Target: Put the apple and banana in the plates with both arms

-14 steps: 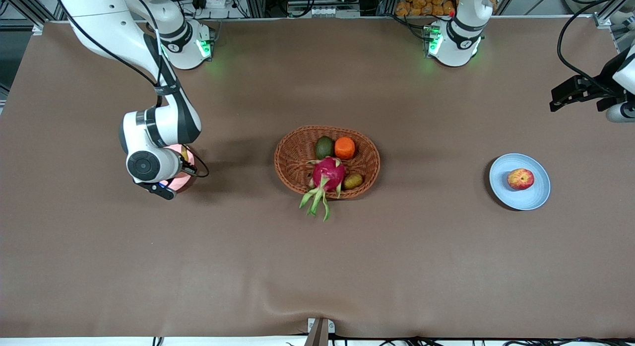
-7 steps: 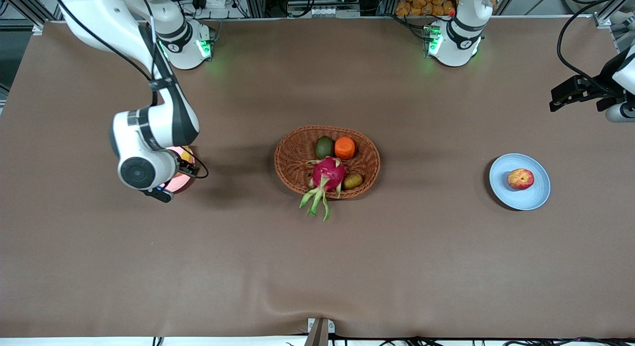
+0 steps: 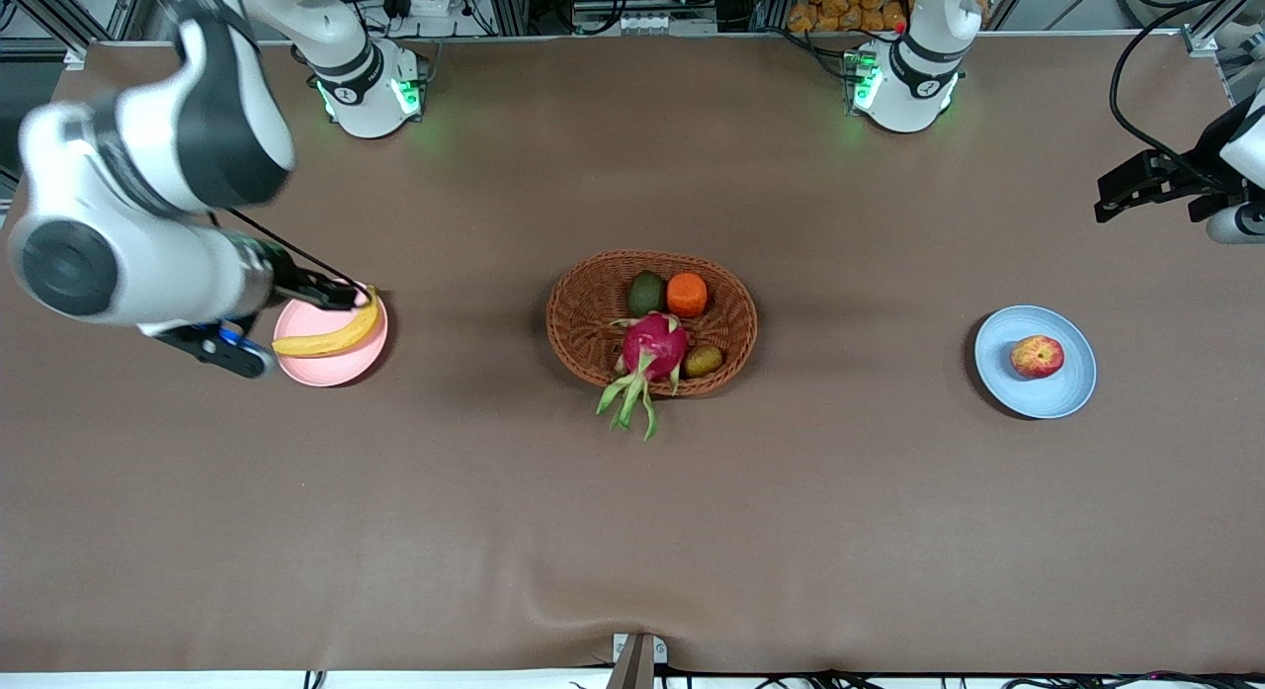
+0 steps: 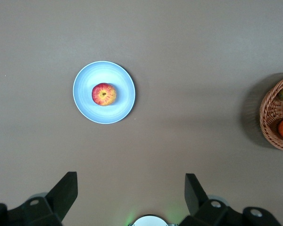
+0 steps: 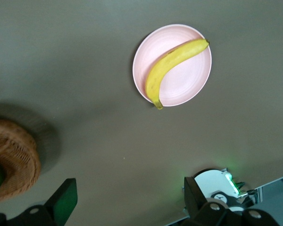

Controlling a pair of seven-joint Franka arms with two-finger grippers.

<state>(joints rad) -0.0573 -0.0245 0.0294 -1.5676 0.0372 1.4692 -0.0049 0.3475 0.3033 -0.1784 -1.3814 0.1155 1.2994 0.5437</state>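
Starting at the right arm's end of the table, the banana [image 3: 331, 335] is seen lying across the pink plate [image 3: 341, 371], its tip overhanging the rim, near that end's edge. The right gripper [image 5: 129, 200] is raised high over that end with its fingers spread wide and nothing held. At the table's middle stands the woven basket [image 3: 583, 333], in which a dragon fruit [image 3: 653, 345], an orange [image 3: 687, 295], an avocado [image 3: 646, 293] and a small brownish fruit [image 3: 703, 360] are kept. Toward the left arm's end, the apple [image 3: 1037, 356] is set on the blue plate [image 3: 1057, 397], well clear of the rim. The left gripper [image 4: 129, 195] is parked high over the left arm's edge of the table, fingers fully apart and empty; that arm is judged to be waiting. Both fruits appear placed. Some risk is judged to remain: the overhanging banana could be tipped off the plate if the right arm's cable [image 3: 287, 249] were dragged across it during a retreat.
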